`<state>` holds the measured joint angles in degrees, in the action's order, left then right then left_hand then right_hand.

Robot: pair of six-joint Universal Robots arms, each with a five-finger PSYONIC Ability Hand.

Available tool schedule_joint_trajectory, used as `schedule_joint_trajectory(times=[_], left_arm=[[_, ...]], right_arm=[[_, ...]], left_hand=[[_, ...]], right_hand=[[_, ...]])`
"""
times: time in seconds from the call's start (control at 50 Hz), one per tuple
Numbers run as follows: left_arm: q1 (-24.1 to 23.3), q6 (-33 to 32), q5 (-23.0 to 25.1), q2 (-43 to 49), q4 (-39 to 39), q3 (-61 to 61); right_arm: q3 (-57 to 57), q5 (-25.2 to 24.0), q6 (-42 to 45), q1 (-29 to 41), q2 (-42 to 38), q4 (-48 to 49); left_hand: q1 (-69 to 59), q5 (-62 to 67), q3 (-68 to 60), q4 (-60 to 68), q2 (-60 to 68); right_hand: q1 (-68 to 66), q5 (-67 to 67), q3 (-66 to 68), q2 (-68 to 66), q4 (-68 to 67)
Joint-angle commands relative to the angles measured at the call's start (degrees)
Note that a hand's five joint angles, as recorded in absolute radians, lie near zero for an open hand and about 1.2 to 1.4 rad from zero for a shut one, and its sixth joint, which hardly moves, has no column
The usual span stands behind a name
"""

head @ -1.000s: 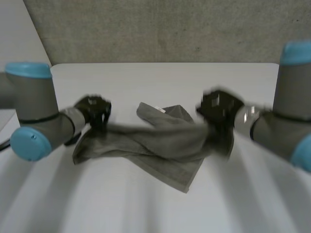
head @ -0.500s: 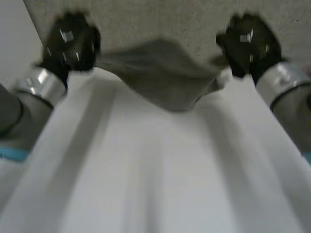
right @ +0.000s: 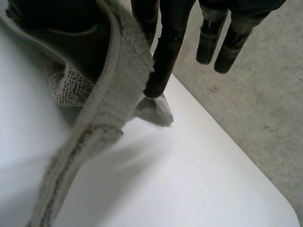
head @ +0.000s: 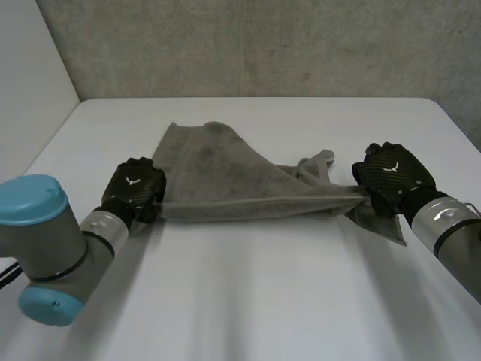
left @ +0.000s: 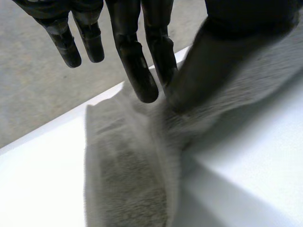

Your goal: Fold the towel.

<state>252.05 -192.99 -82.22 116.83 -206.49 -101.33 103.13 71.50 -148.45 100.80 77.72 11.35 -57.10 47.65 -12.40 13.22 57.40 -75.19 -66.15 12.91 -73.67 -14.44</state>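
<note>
White table point(head: 248, 301) ran out ahead of you to a grey, rough wall point(head: 263, 45), and the grey towel point(head: 218, 169) lay across the table's middle, stretched between your two hands. Your left hand point(head: 135, 188) was at the towel's left end and your right hand point(head: 391, 177) at its right end, both low over the table. The towel's near edge ran in a fairly straight line from one hand to the other. You could not tell from the head view whether that edge touched the table. Behind it, the rest of the cloth spread towards the wall in a rumpled, roughly three-cornered sheet. It bunched into folds just beside your right hand, and a small flap hung from that hand.

In the left wrist view, two of your straight fingers point(left: 137, 71) pinched the cloth against the thumb point(left: 213, 52). In the right wrist view, the hemmed edge hung over your thumb point(right: 61, 35) and one finger point(right: 165, 56) pressed it there, the other fingers held straight and clear of the cloth.
</note>
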Motion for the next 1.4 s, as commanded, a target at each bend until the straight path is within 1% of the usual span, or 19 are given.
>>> schedule_joint_trajectory(times=[0.02,0.1,0.34,0.42,0.54,0.62,0.66,0.68,0.7,0.72,0.76,0.78,0.8,0.86,1.06,1.18,1.22,1.26,1.4], left_arm=[[-0.07,-0.19,-3.21,4.45,-1.46,2.63],[0.10,-0.80,-3.30,6.03,-1.72,3.07],[1.86,-1.95,-3.03,6.83,-1.02,3.42],[1.25,-1.69,-3.03,6.83,-0.76,3.16],[-1.91,-1.33,-2.86,5.95,4.51,0.79],[-2.62,-1.33,-2.86,5.25,5.39,0.52],[-2.62,-1.33,-3.03,5.25,5.39,0.26],[-2.62,-1.33,-3.03,5.25,5.39,0.26],[-2.19,-1.33,-3.03,5.25,5.31,0.26],[-2.18,-1.33,-3.03,5.25,5.31,0.26],[-1.48,-1.42,-3.12,5.25,5.13,0.87],[-1.48,-1.42,-3.12,5.25,5.13,0.87],[-1.13,-1.60,-3.21,5.25,5.04,1.22],[0.62,-1.60,-3.21,4.72,5.04,1.49],[3.88,-1.25,-3.21,-5.21,5.39,0.43],[3.97,-1.51,-2.86,-13.89,6.71,-0.79],[3.88,-1.51,-2.68,-16.38,7.77,-1.15],[3.88,-1.51,-2.33,-21.54,10.04,-0.89],[3.71,-1.42,-0.58,-30.86,14.26,2.71]], right_arm=[[0.32,-0.05,-1.84,0.37,0.95,-0.89],[-0.03,0.22,-2.46,0.10,0.86,-0.89],[-1.35,0.22,-2.63,-1.74,0.95,-3.25],[-1.44,0.13,-3.51,-1.74,0.95,-3.79],[-1.70,0.13,-4.74,-1.74,0.42,-3.87],[-1.70,0.04,-4.92,-1.92,0.33,-3.87],[-1.70,0.04,-4.92,-1.83,0.42,-3.87],[-1.70,0.04,-4.92,-1.83,0.42,-3.87],[-1.70,0.13,-4.92,-1.83,0.42,-3.87],[-1.70,0.22,-4.92,-1.83,0.42,-3.87],[-1.70,0.22,-4.92,-1.83,0.42,-3.87],[-1.70,0.22,-4.92,-1.83,0.42,-3.87],[-1.96,0.31,-4.92,-1.92,0.42,-3.87],[-2.49,0.31,-4.83,-2.71,0.68,-3.96],[-5.74,-0.57,-4.04,-5.87,3.41,-9.76],[-7.68,-5.32,0.88,-6.75,5.34,-15.04],[-7.94,-7.68,5.34,-9.11,8.05,-16.87],[-8.29,-8.47,7.36,-10.08,9.63,-17.67],[-12.95,-9.54,9.14,-10.18,16.59,-20.49]], left_hand=[[20.43,-20.97,2.40,-3.22,-20.72],[27.85,-28.40,2.40,-3.22,-28.15],[27.04,-27.58,2.40,-3.22,-27.33],[26.20,-26.74,2.40,-3.22,-26.49],[25.53,-26.07,2.40,-3.22,-25.82],[23.84,-24.39,2.40,-3.22,-24.14],[15.33,-15.87,2.40,-3.22,-15.62],[15.27,-15.81,2.40,-3.22,-15.56],[5.27,-5.82,2.40,-3.22,-5.57],[5.17,-5.72,2.40,-3.22,-5.47],[-13.74,13.20,2.40,-3.22,13.45],[-13.83,13.29,2.40,-3.22,13.54],[-22.81,22.26,2.40,-3.22,22.51],[-22.90,22.35,2.40,-3.22,22.60],[-22.90,22.35,2.40,-3.22,22.60],[-22.90,22.35,2.40,-3.22,22.60],[-22.90,22.35,2.40,-3.22,22.60],[-22.90,22.35,2.40,-3.22,22.60],[-22.90,22.35,2.40,-3.22,22.60]], right_hand=[[-4.81,-3.85,-2.91,-6.33,4.44],[-4.81,-3.85,-2.91,-6.33,4.44],[-4.70,-3.74,-2.91,-6.22,4.44],[-4.53,-3.57,-2.91,-6.05,4.44],[-4.19,-3.24,-2.91,-5.71,4.44],[-4.02,-3.07,-2.91,-5.54,4.44],[-3.86,-2.90,-2.91,-5.38,4.44],[-3.86,-2.90,-2.91,-5.38,4.44],[-3.86,-2.90,-2.91,-5.38,4.44],[-3.86,-2.90,-2.91,-5.38,4.44],[-4.02,-3.06,-2.91,-5.54,4.44],[-4.02,-3.07,-2.91,-5.54,4.44],[-4.02,-3.07,-2.91,-5.54,4.44],[-4.19,-3.23,-2.91,-5.71,4.44],[-4.81,-3.85,-2.91,-6.33,4.44],[-4.81,-3.85,-2.91,-6.33,4.44],[-4.81,-3.85,-2.91,-6.33,4.44],[-4.81,-3.85,-2.91,-6.33,4.44],[-4.81,-3.85,-2.91,-6.33,4.44]])
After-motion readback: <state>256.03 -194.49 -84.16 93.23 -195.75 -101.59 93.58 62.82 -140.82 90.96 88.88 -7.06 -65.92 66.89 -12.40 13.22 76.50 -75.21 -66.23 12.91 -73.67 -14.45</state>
